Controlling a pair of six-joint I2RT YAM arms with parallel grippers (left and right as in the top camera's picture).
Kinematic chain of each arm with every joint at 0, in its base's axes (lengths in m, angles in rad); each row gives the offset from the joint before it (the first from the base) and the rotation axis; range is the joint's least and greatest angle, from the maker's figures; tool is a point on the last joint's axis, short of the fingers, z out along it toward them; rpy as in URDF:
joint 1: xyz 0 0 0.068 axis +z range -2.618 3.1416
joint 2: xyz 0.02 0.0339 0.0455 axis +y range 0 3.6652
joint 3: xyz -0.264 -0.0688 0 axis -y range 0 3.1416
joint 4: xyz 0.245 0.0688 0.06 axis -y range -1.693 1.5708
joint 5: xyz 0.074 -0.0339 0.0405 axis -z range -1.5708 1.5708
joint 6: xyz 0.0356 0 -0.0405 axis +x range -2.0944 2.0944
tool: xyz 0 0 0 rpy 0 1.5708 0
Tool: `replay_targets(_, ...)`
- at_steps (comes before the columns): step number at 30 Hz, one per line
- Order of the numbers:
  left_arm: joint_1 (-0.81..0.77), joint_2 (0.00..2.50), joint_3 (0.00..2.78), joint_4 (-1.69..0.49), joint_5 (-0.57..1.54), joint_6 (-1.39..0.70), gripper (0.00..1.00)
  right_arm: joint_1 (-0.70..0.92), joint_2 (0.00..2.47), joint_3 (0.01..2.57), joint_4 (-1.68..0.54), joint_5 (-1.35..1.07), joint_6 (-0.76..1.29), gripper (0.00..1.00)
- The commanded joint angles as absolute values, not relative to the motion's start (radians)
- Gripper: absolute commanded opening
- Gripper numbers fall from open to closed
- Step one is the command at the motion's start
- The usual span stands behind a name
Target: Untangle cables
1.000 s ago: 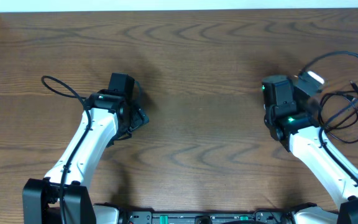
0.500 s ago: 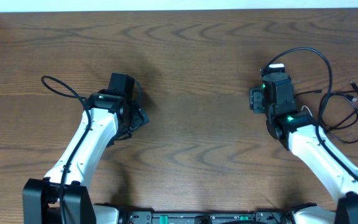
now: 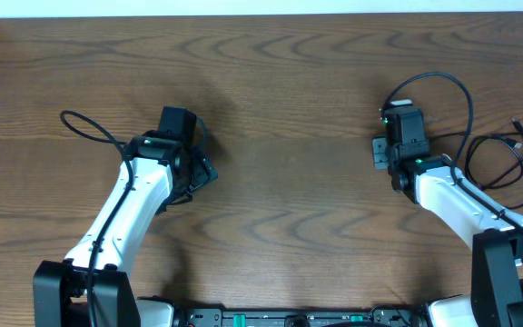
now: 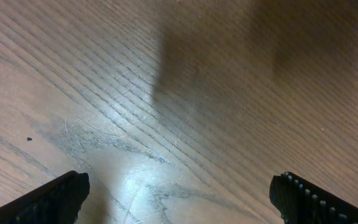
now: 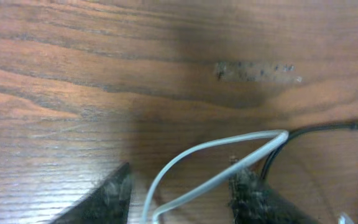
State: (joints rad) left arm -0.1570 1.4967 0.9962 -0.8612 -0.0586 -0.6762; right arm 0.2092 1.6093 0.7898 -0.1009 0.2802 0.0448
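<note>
In the right wrist view a loop of the white cable (image 5: 210, 155) runs between the fingers of my right gripper (image 5: 179, 199). The jaws stand part-way closed and apart, with the loop touching the right fingertip (image 5: 247, 193). The black cable (image 5: 316, 129) passes just right of that finger. From overhead the right gripper (image 3: 396, 109) sits right of centre. The arm's own black wire arcs over it, and the black cable lies in loops at the right edge (image 3: 502, 159). My left gripper (image 3: 204, 162) stands open over bare wood (image 4: 179, 199).
The left arm's own black wire (image 3: 84, 127) loops out on the wooden table (image 3: 289, 109) to its left. A pale scuffed patch (image 5: 253, 71) marks the wood ahead of the right gripper. The table's far edge runs along the top.
My right gripper has swung left and turned. Its jaws have narrowed around the white loop. The left arm has not moved.
</note>
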Motion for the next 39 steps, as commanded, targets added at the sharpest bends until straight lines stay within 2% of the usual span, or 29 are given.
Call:
replay_targets(1, -0.153, 1.496, 1.0, -0.867, -0.072, -0.667, 0.98, 0.198, 1.61, 0.79, -0.092, 0.297, 0.044, 0.23)
replay_targets(6, -0.153, 1.496, 1.0, -0.867, -0.072, -0.667, 0.98, 0.193, 1.61, 0.79, -0.081, 0.326, 0.048, 0.01)
replay_targets(14, -0.153, 1.496, 1.0, -0.867, -0.072, -0.667, 0.98, 0.194, 1.602, 0.79, -0.103, 0.515, 0.095, 0.01)
replay_targets(21, -0.153, 1.496, 1.0, -0.867, -0.072, -0.667, 0.98, 0.196, 1.522, 0.79, -0.23, 0.857, 0.463, 0.01)
replay_targets(30, -0.153, 1.496, 1.0, -0.867, -0.072, -0.667, 0.98, 0.198, 1.39, 0.79, -0.38, 0.937, 0.722, 0.01)
replay_targets(39, -0.153, 1.496, 1.0, -0.867, -0.072, -0.667, 0.98, 0.192, 1.388, 0.767, -0.401, 0.97, 0.838, 0.01)
